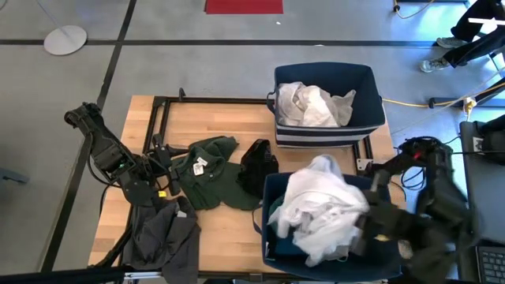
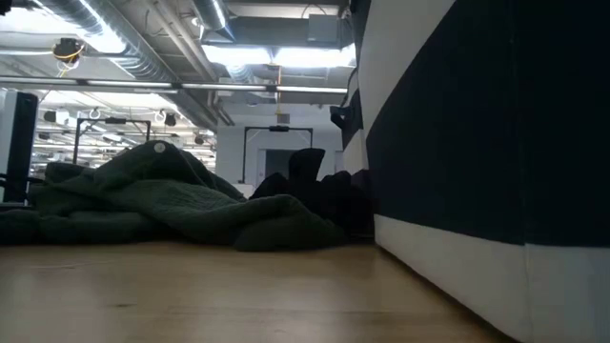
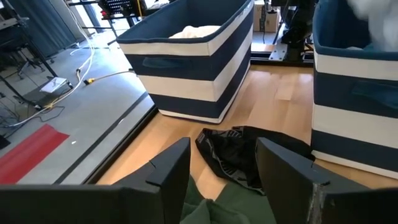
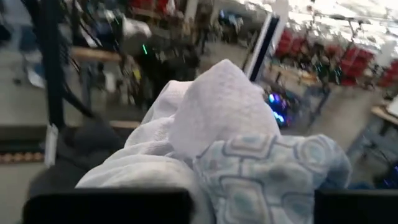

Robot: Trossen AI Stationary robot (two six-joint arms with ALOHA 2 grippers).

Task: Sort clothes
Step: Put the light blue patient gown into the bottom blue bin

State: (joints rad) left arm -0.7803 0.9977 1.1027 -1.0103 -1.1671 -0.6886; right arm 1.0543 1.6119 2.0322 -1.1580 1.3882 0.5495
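A dark green garment lies spread on the table's middle left, with a black garment right of it. A charcoal grey garment hangs over the near left edge. My left gripper is open above the green garment's left edge. In the left wrist view green cloth shows between its fingers, with the black garment ahead. My right gripper is nearly closed over the white clothes piled in the near navy bin. White cloth and pale patterned cloth fill its view. My left gripper's fingers stand over the green garment's edge, coming level from the table's left; I cannot tell whether they touch it. My right gripper's fingers stand close together around the heaped white and patterned cloth; I cannot tell whether they touch it.
A second navy and white striped bin with white clothes stands at the far right of the table. A black metal frame runs along the table's far and left sides. Bare wood shows between the green garment and the near edge.
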